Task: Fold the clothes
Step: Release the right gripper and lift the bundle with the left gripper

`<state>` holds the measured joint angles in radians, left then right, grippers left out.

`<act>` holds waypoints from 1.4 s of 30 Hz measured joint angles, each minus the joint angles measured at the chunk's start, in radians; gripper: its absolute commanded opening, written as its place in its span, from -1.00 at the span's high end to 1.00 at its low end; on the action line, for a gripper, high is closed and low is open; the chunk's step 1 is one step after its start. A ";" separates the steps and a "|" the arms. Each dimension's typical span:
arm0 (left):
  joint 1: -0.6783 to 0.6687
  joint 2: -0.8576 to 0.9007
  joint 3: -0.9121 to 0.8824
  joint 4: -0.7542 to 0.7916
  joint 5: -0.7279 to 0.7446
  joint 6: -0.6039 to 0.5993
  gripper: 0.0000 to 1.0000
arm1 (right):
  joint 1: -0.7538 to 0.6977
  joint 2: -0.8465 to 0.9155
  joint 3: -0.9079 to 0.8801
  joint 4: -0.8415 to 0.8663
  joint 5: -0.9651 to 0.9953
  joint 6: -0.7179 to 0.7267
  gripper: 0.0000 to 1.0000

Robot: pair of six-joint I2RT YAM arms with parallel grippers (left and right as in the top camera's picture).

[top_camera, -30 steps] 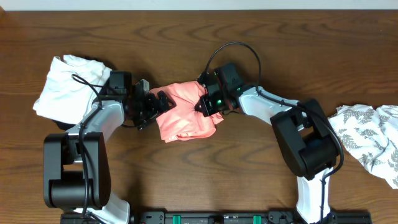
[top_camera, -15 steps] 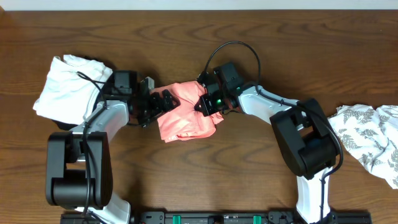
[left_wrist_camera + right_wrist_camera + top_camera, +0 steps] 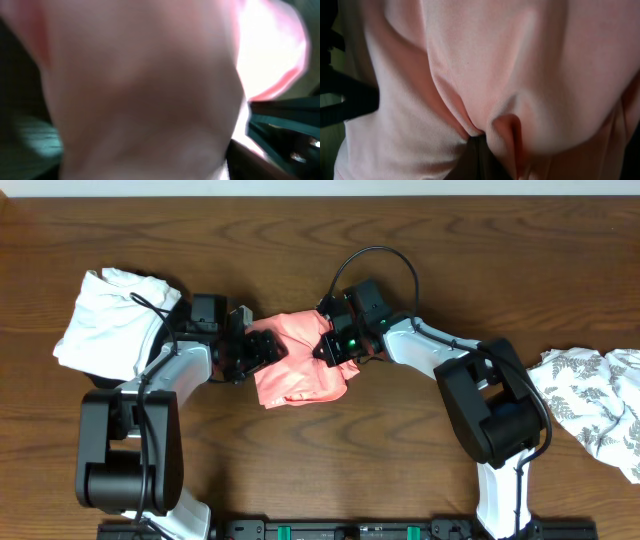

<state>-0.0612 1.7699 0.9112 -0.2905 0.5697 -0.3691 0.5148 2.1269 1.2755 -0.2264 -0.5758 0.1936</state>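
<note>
The clothes lie bunched as a salmon-pink heap in the middle of the wooden table. My left gripper is at the heap's upper left edge, its fingers against the fabric. The left wrist view is filled with blurred pink cloth, so its jaws are hidden. My right gripper sits on the heap's upper right part. It is shut on a pinched fold of the clothes, with the dark fingertips showing under the fold.
A plain white folded garment lies at the left, just behind my left arm. A white cloth with grey leaf print lies at the right edge. Bare wooden table stretches behind and in front of the heap.
My left gripper has barely moved at the pink heap's left edge, and its jaws have narrowed. The right arm and its hold have not moved.
</note>
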 measured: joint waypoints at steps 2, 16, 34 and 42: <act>0.000 0.005 -0.001 -0.001 -0.018 0.002 0.08 | 0.000 0.000 0.000 0.000 0.000 0.000 0.97; -0.002 0.023 -0.005 0.004 -0.045 0.004 0.88 | 0.000 0.002 0.000 0.000 -0.010 0.000 0.97; -0.007 -0.098 -0.006 -0.047 -0.274 0.015 0.88 | -0.128 -0.412 -0.025 -0.096 0.036 -0.001 0.97; -0.006 -0.136 0.082 -0.121 -0.447 0.097 0.88 | -0.176 -0.575 -0.023 -0.227 0.071 -0.023 0.97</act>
<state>-0.0673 1.6341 0.9936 -0.4114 0.1223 -0.2722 0.3386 1.5517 1.2526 -0.4538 -0.5045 0.1707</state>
